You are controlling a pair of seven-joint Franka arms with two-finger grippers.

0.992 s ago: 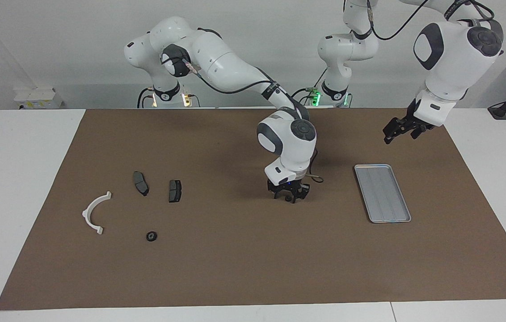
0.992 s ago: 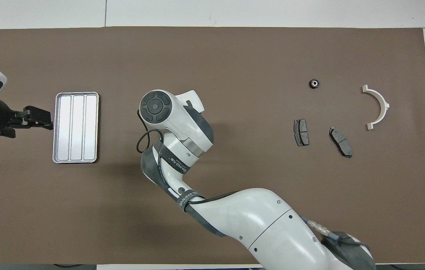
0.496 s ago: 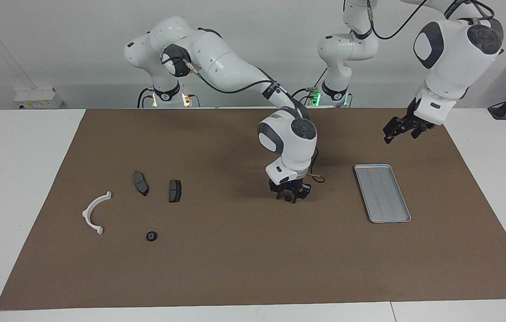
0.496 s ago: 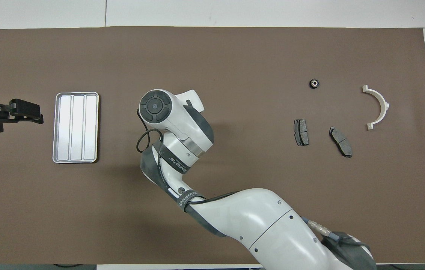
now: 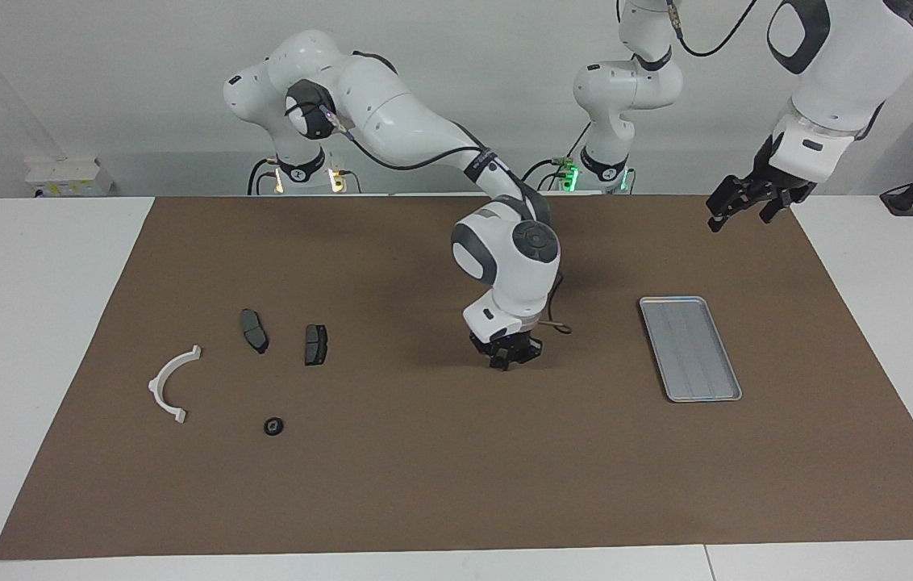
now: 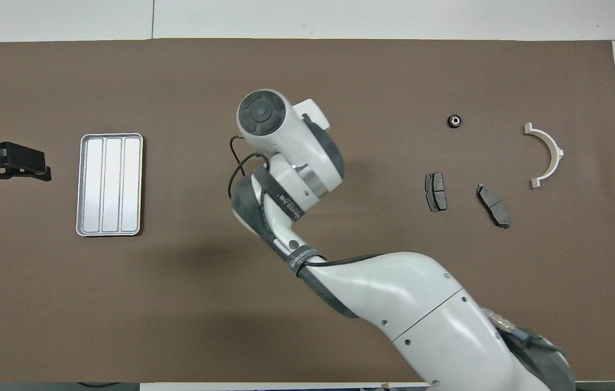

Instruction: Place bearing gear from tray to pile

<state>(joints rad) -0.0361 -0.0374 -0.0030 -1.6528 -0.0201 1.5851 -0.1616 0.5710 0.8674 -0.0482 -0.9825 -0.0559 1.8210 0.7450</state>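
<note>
Bearing gear: the only one in plain sight, a small black ring (image 5: 273, 425), lies on the brown mat (image 5: 424, 492) at the right arm's end of the table, farther from the robots than the two dark brake pads (image 5: 254, 330) (image 5: 315, 344) and near the white half-ring bracket (image 5: 168, 386), so it already sits with the pile. The right gripper (image 5: 505, 361) hangs low over the middle of the mat, between tray and pile, pointing down with its fingertips slightly apart. Whether a second small gear is nipped between them I cannot tell: the tips are dark against their own shadow, and in the overhead view the wrist covers them. The silver ridged tray (image 5: 670, 300) lies toward the left arm's end and shows nothing in its channels. The left gripper (image 5: 747, 211) hangs raised over the mat's edge near the tray, on the side toward the table's left end, its fingers spread and empty; that arm waits. Judgement: the step in hand looks like the carry toward the pile. To do it well, lift clear of the mat first and cross at a steady height. Come down on bare mat between the pads and the lying gear, not onto either pad. Let go only when the tips are just above the mat, since a round part dropped from height is likely to roll off.
</note>
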